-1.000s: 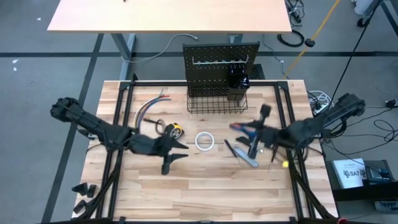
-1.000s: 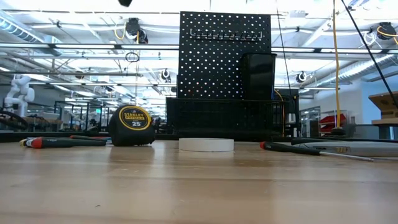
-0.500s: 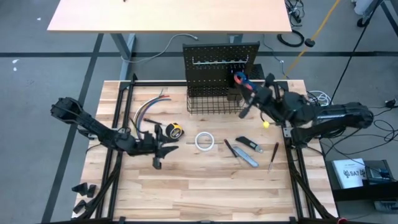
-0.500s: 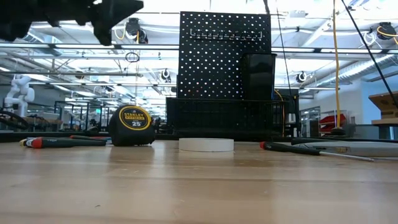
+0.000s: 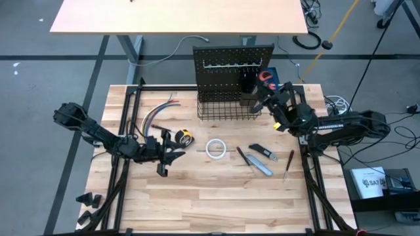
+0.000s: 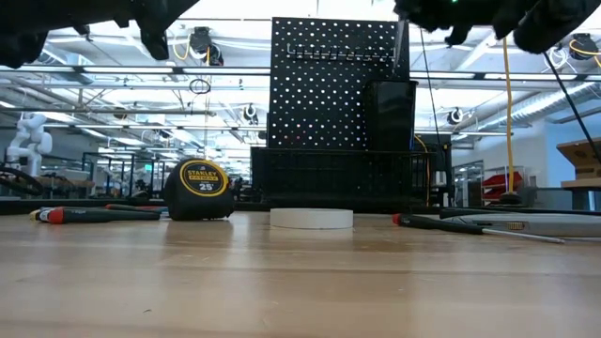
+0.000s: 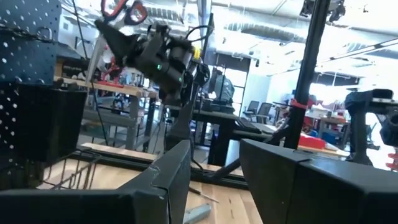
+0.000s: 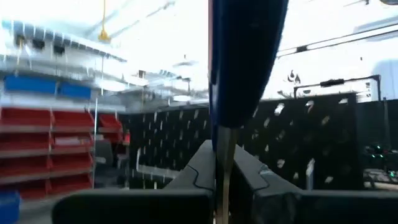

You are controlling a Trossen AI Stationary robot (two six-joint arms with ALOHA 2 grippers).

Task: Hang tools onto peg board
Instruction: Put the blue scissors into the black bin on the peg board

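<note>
Progress: you have most of the job ahead; I cannot make out any tool on the hook rail, though something dark sits in the small cup
Table, nearest you: knife, two screwdrivers and and a small dark tool lie flat on the right half, not yet hung
Table, middle: white tape roll and tape measure wait; the coloured wires are not yours to hang
Left gripper: fingers part-spread, holding nothing, hovering just beside the tape measure
Right gripper: fingers pressed together on the scissors, pinching the blade, orange handles up
Scissors and board: you hold them high at the peg board's right edge, above the wire basket's right end, near the rail but not on a hook
</note>
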